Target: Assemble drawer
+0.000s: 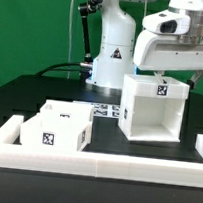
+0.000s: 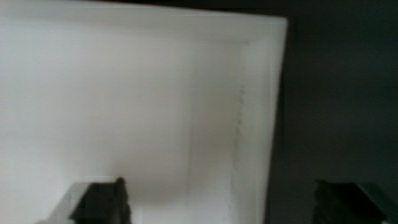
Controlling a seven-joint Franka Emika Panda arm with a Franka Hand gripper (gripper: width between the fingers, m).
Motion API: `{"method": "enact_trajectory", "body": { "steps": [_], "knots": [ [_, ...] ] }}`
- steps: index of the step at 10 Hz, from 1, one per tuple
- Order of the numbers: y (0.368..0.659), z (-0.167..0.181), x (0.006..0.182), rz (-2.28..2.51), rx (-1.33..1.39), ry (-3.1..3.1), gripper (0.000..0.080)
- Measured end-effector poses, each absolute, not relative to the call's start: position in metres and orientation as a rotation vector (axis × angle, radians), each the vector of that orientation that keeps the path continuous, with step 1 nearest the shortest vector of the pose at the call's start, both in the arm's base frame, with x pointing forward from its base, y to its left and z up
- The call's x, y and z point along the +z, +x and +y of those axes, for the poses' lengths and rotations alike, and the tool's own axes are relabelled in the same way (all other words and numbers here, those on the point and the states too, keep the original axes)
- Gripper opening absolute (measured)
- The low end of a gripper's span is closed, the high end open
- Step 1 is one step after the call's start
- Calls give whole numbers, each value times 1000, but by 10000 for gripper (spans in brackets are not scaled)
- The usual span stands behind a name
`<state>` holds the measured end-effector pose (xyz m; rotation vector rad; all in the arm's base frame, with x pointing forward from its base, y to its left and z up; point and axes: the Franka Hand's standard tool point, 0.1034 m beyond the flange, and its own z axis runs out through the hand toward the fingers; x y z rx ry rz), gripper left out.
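Nearest, by the rail (image 1: 94, 161): two small trays (image 1: 57, 127) one behind the other, loose, neither fitted. Behind them the casing (image 1: 154, 113) stands empty. My gripper (image 2: 222, 203) hovers over the casing, fingers spread, gripping nothing. I judge both insertions are left.

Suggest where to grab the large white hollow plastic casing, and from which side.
Probably pinch one thin side wall, not the whole body. The large white hollow plastic casing stands upright, its open face toward the exterior camera, so the wall edges there are free. Come from above, one finger inside, one outside. The claw is open.
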<state>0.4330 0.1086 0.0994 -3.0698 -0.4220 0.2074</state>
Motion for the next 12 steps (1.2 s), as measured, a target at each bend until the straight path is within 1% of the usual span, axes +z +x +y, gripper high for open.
{"method": "enact_trajectory", "body": {
  "steps": [2, 3, 4, 5, 12],
  "knots": [
    [433, 109, 99, -422, 208, -3070, 244],
    [433, 109, 99, -422, 208, -3070, 244],
    [433, 109, 99, -422, 208, -3070, 73],
    [433, 109, 100, -423, 205, -3070, 36],
    [434, 108, 100, -422, 204, -3070, 37]
  ]
}}
